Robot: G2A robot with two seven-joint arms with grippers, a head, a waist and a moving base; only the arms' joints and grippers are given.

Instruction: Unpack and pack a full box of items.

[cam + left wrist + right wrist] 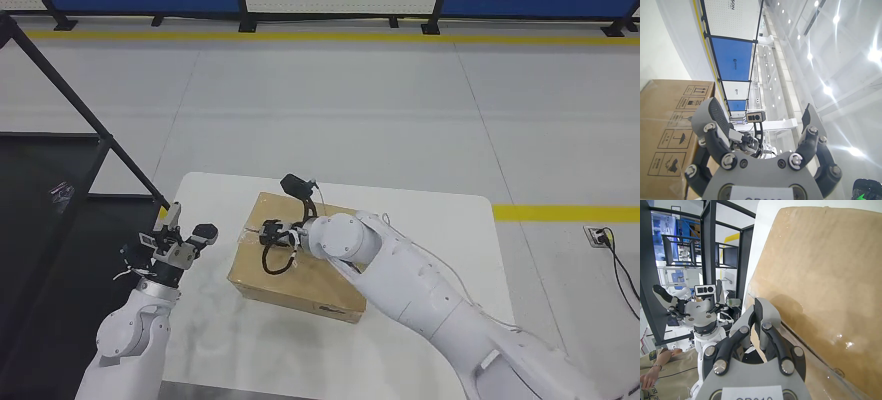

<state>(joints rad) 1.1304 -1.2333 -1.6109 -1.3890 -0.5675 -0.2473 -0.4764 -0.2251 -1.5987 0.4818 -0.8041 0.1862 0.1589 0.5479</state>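
A closed cardboard box [285, 288], sealed with clear tape, lies in the middle of the white table [430, 230]. My right gripper [268, 235] rests over the box's top near its left end, by the taped seam [810, 349]. The right wrist view shows this gripper [755, 313] shut, with its pads pressed together just off the cardboard [819, 275]. My left gripper [188, 228] stands to the left of the box, raised and open. Nothing sits between its fingers [717, 113], and the printed side of the box [668, 123] is beside it.
A black metal frame [100, 150] and a dark panel stand just left of the table. Bare table top lies to the right of the box and in front of it. The table's left edge runs close to the left arm.
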